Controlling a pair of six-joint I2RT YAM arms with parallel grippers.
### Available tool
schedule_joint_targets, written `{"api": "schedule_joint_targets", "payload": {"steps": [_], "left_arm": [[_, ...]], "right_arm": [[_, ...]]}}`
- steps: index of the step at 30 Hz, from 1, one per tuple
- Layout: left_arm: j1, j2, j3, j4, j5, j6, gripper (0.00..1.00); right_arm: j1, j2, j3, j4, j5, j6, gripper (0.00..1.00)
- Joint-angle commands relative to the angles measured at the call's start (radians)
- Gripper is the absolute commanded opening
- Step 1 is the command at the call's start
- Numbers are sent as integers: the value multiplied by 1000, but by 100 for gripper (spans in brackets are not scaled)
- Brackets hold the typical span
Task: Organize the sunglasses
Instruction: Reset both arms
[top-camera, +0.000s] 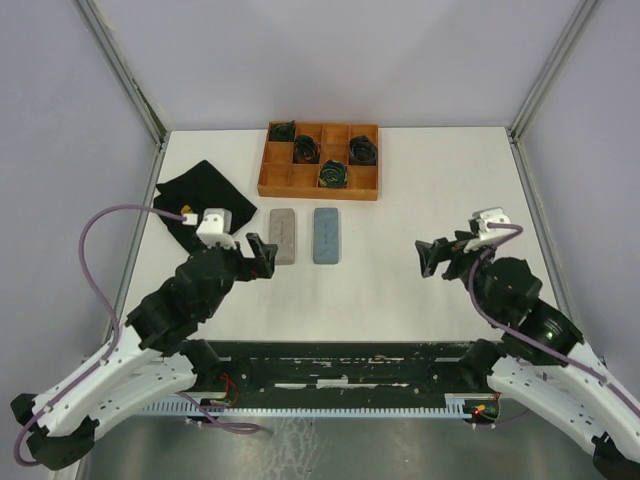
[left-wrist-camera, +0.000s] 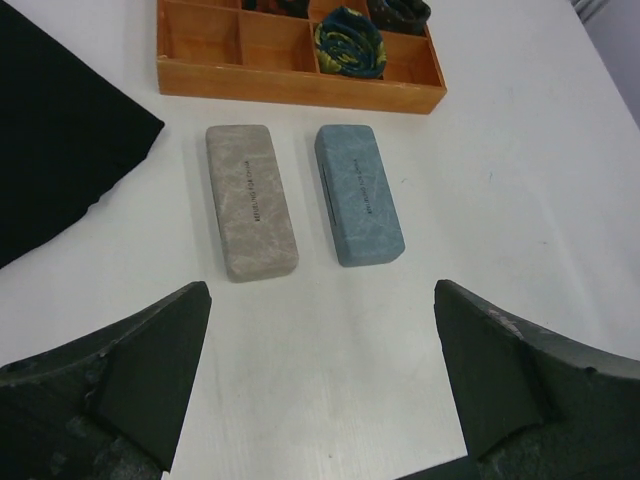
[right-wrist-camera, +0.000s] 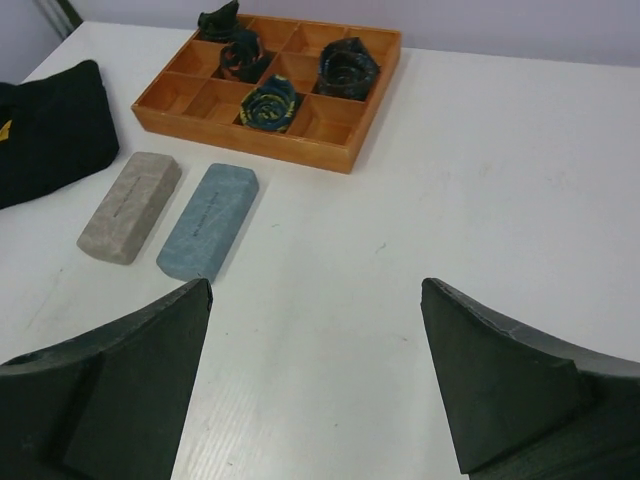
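I have both pincers spread wide, holding nothing: left gripper (left-wrist-camera: 320, 300) near the white worktop's (top-camera: 400, 290) left edge, right gripper (right-wrist-camera: 315, 295) near its right edge. Grey oblong fabric case (top-camera: 284, 236) and blue oblong fabric case (top-camera: 326, 235) lie closed, side by side, mid-worktop. Where the sunglasses are, I cannot tell.

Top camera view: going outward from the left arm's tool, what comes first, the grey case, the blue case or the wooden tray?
1. Grey case: just to the right of the left tool, almost at its tips.
2. Blue case: next over, lying alongside the grey case on its right.
3. Wooden tray: farthest, behind both cases toward the table's far edge.
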Motion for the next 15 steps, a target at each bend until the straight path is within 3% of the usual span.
{"api": "schedule_joint_targets", "payload": {"steps": [1,8,15], "left_arm": [[1,-163,-75,-22,-115,-1,99],[0,-361,-114,-137,-175,-122,99],[-2,-428,-123,-159,-211,-147,99]], "right_arm": [[-2,-155,-76,-112,109,63,94],[-3,-365,-194,-128,138,89,94],[-3,-360,-206,-164,132,77,94]]}}
